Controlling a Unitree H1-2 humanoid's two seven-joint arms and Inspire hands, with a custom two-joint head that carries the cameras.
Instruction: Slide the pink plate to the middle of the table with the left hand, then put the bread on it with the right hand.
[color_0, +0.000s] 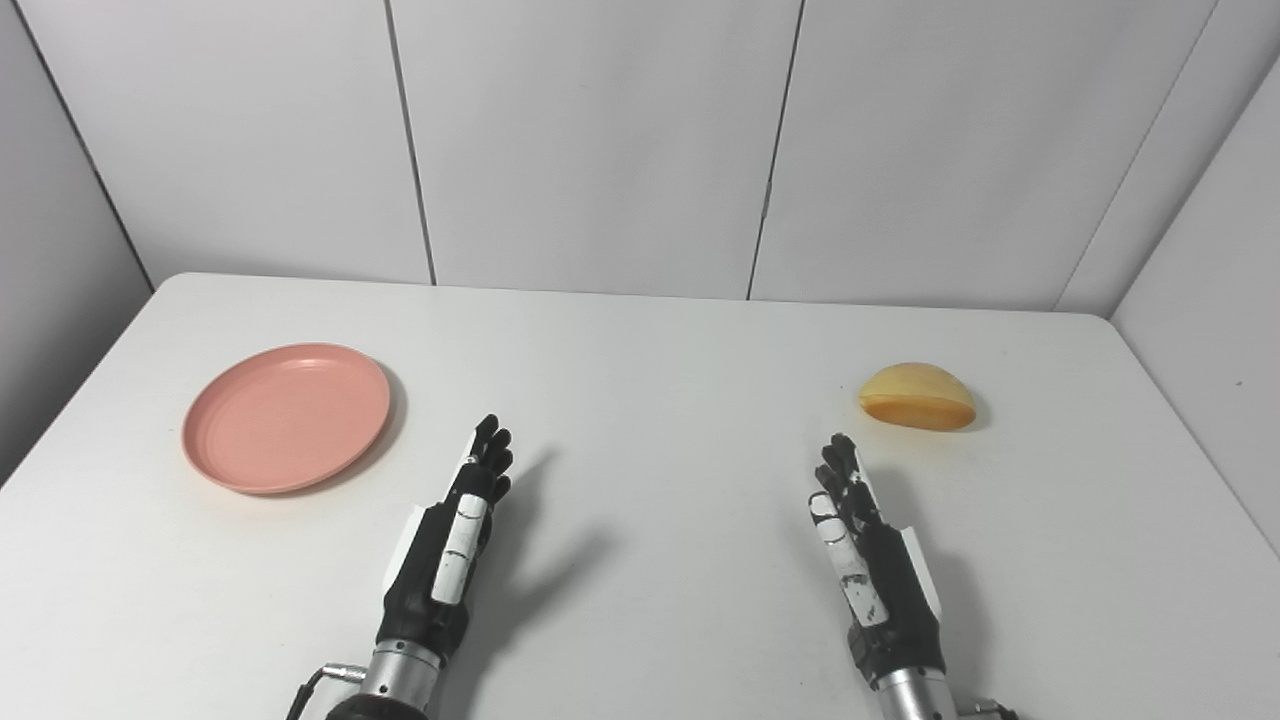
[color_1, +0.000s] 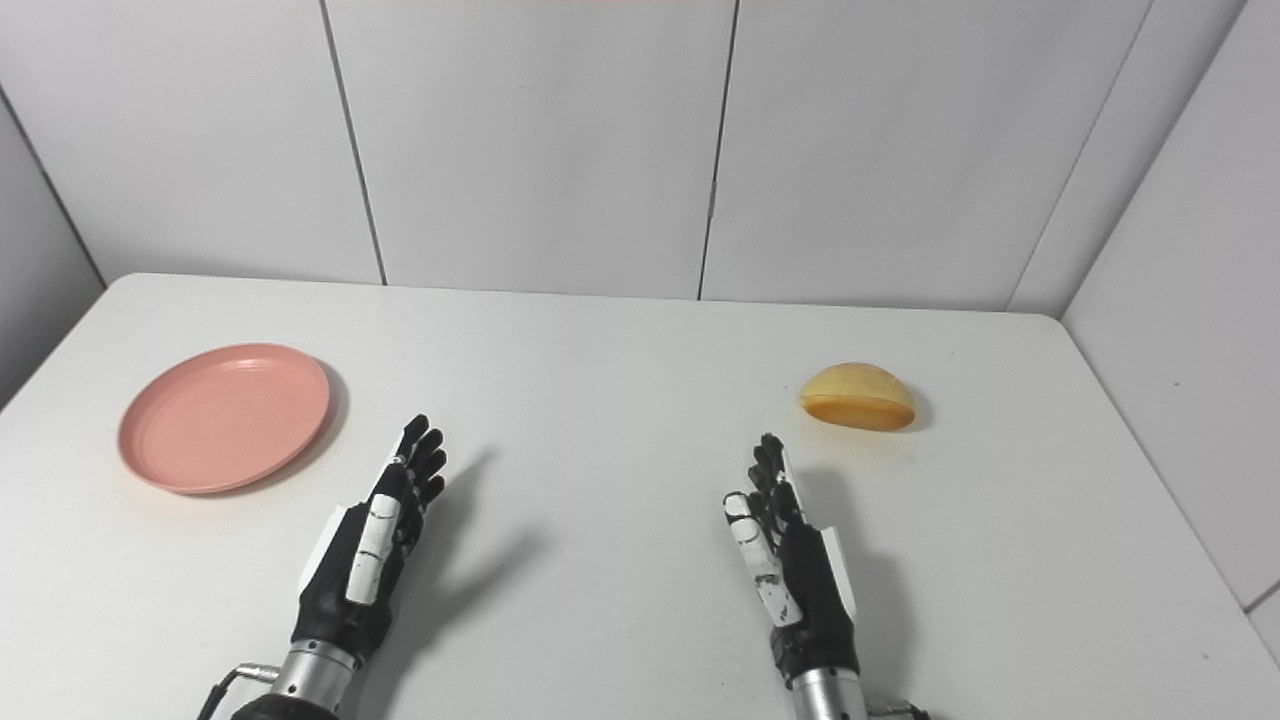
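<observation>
White panelled walls close in a plain white counter (color_0: 640, 340) on three sides, with dark vertical seams between the panels; the surface is matte, flat and mostly bare. The pink plate (color_0: 287, 416) sits at the counter's left, well apart from the centre and empty, so the first step is judged not yet started. The bread (color_0: 918, 396), a yellow-orange domed piece with its flat side down, lies at the far right, just beyond the right hand (color_0: 865, 540). The left hand (color_0: 455, 535) hangs near the front of the counter, fingers extended and together, edge-on with the thumb side up, holding nothing; it is near the plate's right rim but not touching it. The right hand mirrors it, fingers straight, empty, clear of the bread. Both look like a neutral ready pose: each hand waits on its own side, nearest the thing it is meant to handle. Soft shadows fall to the right of each arm. The middle of the counter between the hands has nothing on it, so the plate likely has a free path to slide in. A smooth top and a shallow plate suggest it will slide easily with a push at the rim
</observation>
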